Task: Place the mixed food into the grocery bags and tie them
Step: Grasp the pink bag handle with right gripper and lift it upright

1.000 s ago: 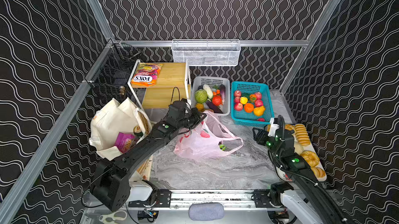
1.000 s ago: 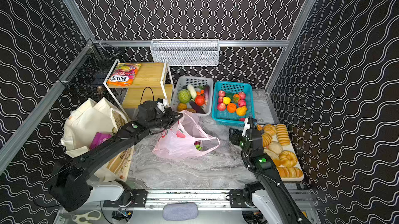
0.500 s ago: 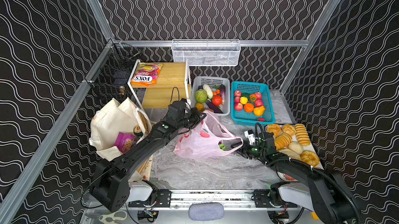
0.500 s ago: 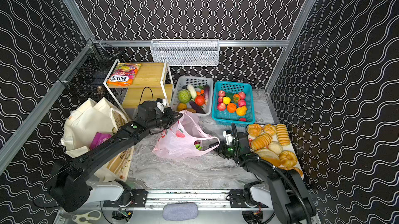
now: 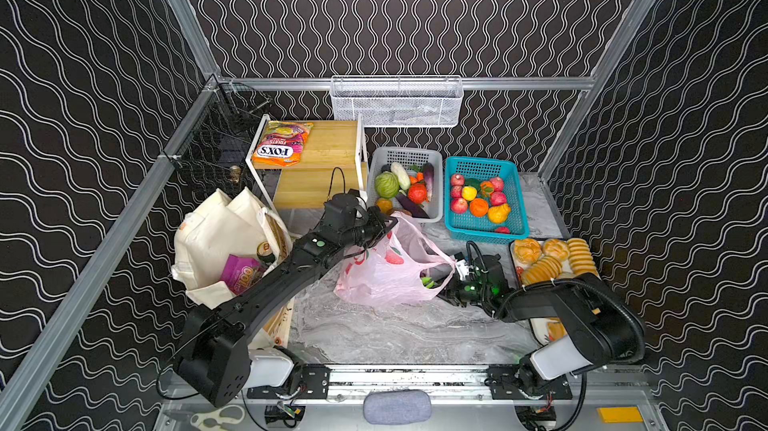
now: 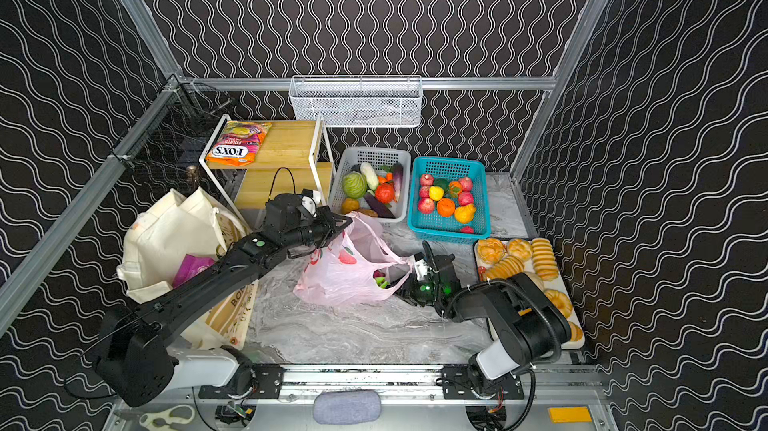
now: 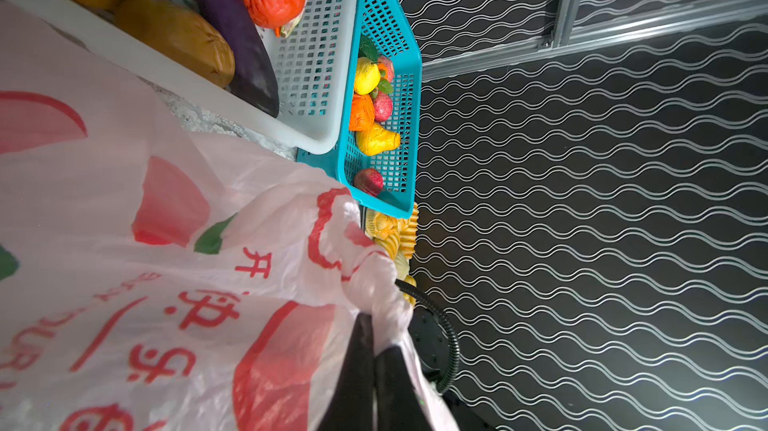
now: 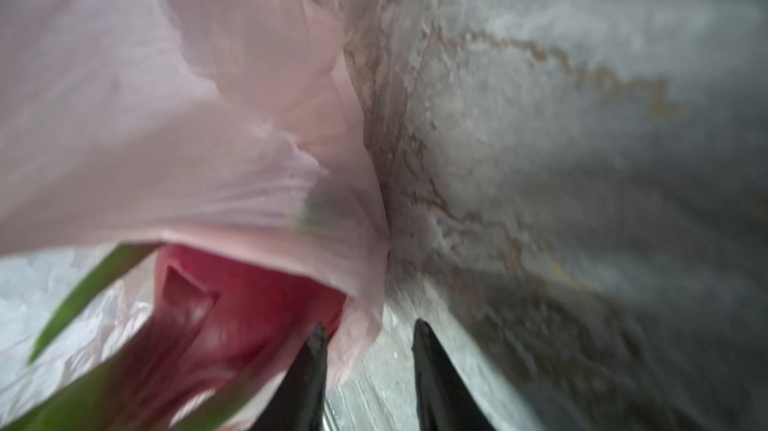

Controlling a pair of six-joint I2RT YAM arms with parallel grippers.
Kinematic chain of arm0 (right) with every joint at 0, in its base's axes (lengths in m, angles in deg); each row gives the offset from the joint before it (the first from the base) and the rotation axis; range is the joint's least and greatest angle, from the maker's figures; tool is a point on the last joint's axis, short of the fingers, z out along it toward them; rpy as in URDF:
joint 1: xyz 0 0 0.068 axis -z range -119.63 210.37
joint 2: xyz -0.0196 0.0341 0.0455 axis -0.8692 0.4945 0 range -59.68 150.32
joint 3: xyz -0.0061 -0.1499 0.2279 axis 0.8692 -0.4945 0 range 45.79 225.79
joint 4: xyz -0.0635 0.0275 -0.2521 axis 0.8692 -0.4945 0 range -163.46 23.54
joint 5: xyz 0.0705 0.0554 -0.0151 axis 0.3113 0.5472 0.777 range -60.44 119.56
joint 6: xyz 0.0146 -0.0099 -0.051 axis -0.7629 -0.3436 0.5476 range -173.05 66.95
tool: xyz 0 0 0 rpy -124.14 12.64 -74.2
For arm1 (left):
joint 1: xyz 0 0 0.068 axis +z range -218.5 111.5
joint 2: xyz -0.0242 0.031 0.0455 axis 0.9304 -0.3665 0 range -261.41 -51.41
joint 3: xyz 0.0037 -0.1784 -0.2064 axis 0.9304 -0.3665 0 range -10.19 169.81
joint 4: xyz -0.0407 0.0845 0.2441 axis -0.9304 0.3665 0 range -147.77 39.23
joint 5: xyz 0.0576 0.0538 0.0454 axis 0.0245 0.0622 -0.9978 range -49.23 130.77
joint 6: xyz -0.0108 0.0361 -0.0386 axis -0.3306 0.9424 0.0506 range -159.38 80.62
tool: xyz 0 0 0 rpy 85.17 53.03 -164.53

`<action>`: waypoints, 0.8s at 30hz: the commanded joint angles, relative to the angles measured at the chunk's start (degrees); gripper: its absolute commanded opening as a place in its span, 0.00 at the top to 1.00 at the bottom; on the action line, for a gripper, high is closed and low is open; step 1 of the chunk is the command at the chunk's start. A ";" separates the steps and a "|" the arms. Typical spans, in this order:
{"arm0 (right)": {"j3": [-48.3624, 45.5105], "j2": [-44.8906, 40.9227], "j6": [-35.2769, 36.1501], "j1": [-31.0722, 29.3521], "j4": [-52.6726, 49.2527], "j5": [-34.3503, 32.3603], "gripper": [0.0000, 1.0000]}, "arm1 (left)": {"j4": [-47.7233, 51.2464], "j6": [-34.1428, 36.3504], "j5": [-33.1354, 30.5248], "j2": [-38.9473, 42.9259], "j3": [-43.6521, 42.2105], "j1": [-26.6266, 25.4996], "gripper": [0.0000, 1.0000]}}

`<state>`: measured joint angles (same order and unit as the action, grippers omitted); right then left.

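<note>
Two bags look loaded, so tying the plastic one seems the step in hand. The cream canvas tote [image 5: 212, 233], soft and slumped, sits well apart from the left end effector [image 5: 386, 225], with a glossy purple packet [image 5: 241, 277] inside. The thin, crinkly pink plastic bag [image 5: 374, 283] lies between both end effectors on the marbled bench [image 5: 395, 337]. The left is pinched shut on one handle. The right end effector [image 8: 368, 337] stands partly open astride the bag's edge, gripping nothing. The smooth red dragon fruit [image 8: 249, 296] lies just beside its tips, inside the bag. Next, I judge, it must close on film alone.

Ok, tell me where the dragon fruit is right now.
In both top views the dragon fruit lies inside the pink plastic bag, at its open mouth right of centre on the table, just ahead of the right gripper.
</note>
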<state>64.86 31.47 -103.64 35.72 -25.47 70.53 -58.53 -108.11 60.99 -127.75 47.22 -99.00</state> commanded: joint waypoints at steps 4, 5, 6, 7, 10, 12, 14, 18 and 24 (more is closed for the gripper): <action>1.49 4.56 -4.11 -2.43 13.04 -0.29 0.84 | -1.65 0.17 0.44 0.53 0.22 0.11 1.00; 1.29 5.14 -4.49 -2.39 14.01 -0.60 0.90 | -1.54 0.16 0.41 0.61 0.25 0.10 1.00; 1.04 5.17 -4.88 -2.34 14.41 -0.97 0.94 | -1.44 0.33 0.26 0.68 0.24 0.16 1.00; 0.90 4.79 -4.78 -2.34 14.11 -1.45 0.97 | -1.31 0.37 0.26 0.71 0.31 0.14 1.00; 1.48 0.54 -1.42 -2.35 7.86 -3.73 1.00 | -0.81 0.74 0.32 0.92 0.67 0.18 1.00; 2.81 -3.85 1.95 -2.39 0.78 -5.48 1.00 | 0.09 1.31 -0.06 1.18 1.11 0.12 1.00; 4.66 -9.38 6.26 -2.04 -7.20 -7.87 1.00 | 1.29 2.38 -0.76 1.65 1.90 0.10 1.00; 9.91 -18.80 12.43 -0.75 -21.56 -9.67 1.00 | 3.76 4.53 -2.64 3.22 3.32 0.39 1.00; 25.24 -28.64 22.23 -0.75 -39.29 -10.25 1.00 | 6.81 3.34 -7.93 8.07 1.32 2.17 1.00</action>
<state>86.06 4.52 -87.90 34.98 -54.40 61.32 -53.48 -105.18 56.56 -121.10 49.19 -97.60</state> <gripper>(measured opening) 0.056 0.049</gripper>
